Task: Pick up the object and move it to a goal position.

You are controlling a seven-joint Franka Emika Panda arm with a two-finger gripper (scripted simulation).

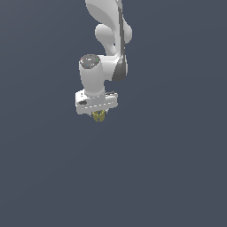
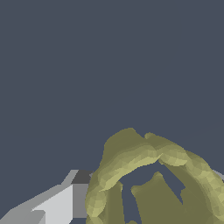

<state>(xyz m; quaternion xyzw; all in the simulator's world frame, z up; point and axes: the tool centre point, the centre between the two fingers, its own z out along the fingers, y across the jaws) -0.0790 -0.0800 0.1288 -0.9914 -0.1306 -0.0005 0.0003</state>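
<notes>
The white two-fingered gripper (image 1: 98, 114) points straight down, clamped on the small yellow-olive knobby ring (image 1: 99, 116), which peeks out beneath the hand. Above it the white jointed arm (image 1: 108, 35) rises out of frame. The wrist view alone shows the ring's (image 2: 148, 175) lumpy loop pressed against one grey finger (image 2: 65, 203).

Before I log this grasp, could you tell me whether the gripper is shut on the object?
Apparently shut on it: the yellow object sits at the gripper, beside a finger.
</notes>
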